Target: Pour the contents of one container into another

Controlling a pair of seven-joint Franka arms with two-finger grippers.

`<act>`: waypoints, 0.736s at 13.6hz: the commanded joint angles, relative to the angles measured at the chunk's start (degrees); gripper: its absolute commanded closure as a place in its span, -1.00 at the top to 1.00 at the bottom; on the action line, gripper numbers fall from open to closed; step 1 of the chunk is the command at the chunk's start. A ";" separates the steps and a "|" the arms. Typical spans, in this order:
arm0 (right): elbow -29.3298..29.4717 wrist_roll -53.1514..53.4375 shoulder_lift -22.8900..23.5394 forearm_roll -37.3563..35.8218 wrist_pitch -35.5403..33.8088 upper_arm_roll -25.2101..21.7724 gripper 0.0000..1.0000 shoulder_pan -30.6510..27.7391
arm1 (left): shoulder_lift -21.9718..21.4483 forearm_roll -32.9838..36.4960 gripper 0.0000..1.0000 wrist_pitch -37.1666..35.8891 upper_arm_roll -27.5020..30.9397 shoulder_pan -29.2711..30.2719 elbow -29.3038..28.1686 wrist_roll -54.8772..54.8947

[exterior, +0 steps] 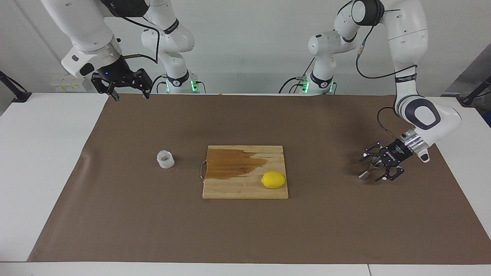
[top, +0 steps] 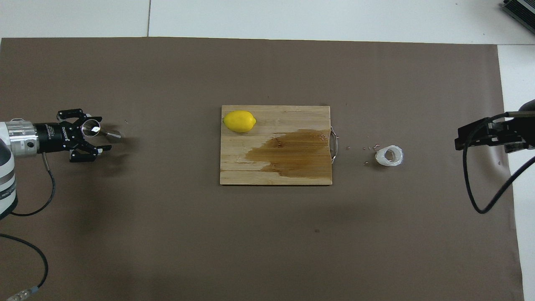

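Start at the upper left of the facing view, where your right claw (exterior: 128, 91) hangs in the air with its fingers spread and nothing between them, over the edge of the brown mat (exterior: 245, 230) that covers the surface. Lower and toward the middle, the bumpy white cup (exterior: 165, 159) stands on the mat, mouth up, well apart from either claw. Just beside it lies the wooden cutting board (exterior: 230, 188), with a dark wet stain across its upper half and a lemon (exterior: 273, 179) resting near its lower right corner. At the right of that frame, your left claw (exterior: 378, 166) sits low over the mat, its fingers open around the steel jigger (exterior: 369, 168); you cannot tell whether they touch it.
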 commanded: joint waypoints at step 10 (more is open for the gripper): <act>-11.38 -62.76 0.65 10.16 16.33 0.18 1.00 -9.49 | -5.57 -3.40 -1.00 3.18 0.32 -0.12 -3.92 1.03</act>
